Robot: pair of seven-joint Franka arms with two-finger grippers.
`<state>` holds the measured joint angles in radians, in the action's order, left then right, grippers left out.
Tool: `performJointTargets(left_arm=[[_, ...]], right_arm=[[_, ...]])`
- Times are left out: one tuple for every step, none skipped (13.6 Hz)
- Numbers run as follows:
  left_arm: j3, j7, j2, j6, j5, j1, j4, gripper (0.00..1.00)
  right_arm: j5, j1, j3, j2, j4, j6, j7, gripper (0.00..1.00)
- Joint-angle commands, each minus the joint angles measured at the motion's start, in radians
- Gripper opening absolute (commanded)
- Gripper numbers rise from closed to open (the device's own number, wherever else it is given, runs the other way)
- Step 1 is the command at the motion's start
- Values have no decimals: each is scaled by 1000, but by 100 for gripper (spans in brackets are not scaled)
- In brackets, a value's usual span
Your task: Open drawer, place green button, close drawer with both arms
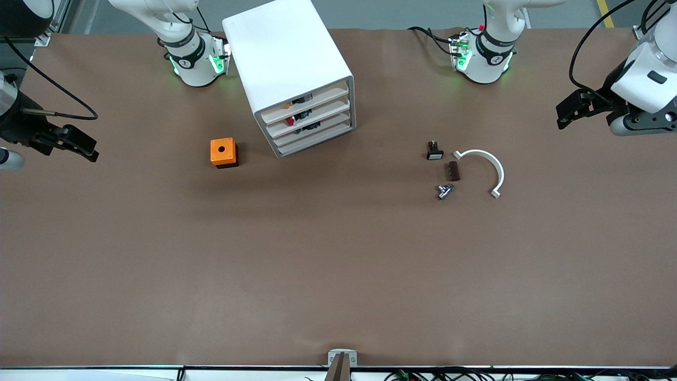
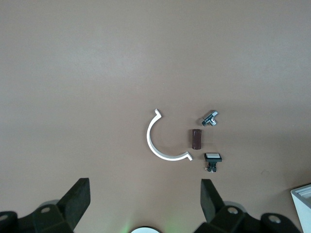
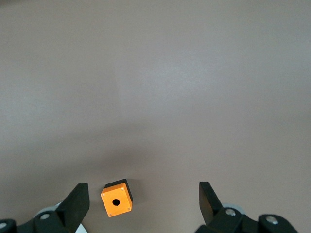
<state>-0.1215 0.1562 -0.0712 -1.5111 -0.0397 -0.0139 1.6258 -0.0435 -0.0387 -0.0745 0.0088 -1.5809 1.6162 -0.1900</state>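
The left gripper [image 1: 567, 113] and the right gripper [image 1: 79, 146] both hang wide open and hold nothing, each over its own arm's end of the table. The front view shows the drawer [image 1: 322, 127], pushed in. The right wrist view shows just the orange cube [image 3: 116, 198]. I cannot tell where the green button is.

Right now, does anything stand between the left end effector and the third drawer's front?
Nothing visible does: the open left end effector has bare table toward the drawer; the white-capped button lies nearer the camera.
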Motion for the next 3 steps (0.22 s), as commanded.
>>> performJointTargets(left_arm=[[-6, -20, 10, -1, 6, 11, -20, 100], [-7, -24, 10, -1, 7, 12, -20, 100], [-7, -26, 10, -1, 7, 12, -20, 100]], right_arm=[[17, -1, -1, -10, 6, -15, 6, 100], [19, -1, -1, -10, 6, -15, 6, 100], [17, 0, -1, -10, 6, -15, 6, 100]])
